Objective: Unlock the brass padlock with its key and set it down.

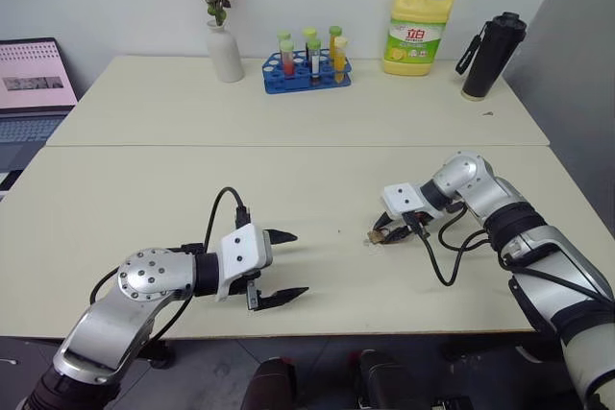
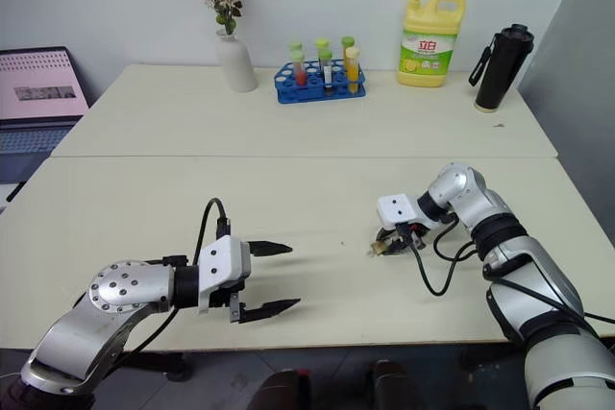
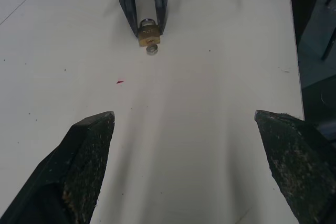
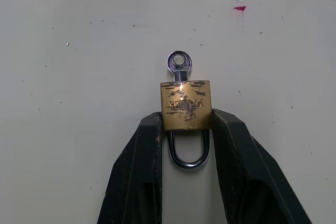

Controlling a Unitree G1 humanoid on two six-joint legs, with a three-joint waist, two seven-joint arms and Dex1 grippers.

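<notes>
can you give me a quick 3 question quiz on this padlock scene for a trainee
1. True or false: the left gripper is shut on the key.
2. The right gripper pinches the brass padlock by: A its shackle, B its body sides, C the key.
3. Where is the key?

Key
1. False: it hangs open, apart from the lock.
2. B
3. In the padlock's keyhole, at the end opposite the shackle, its ring head sticking out.
</notes>
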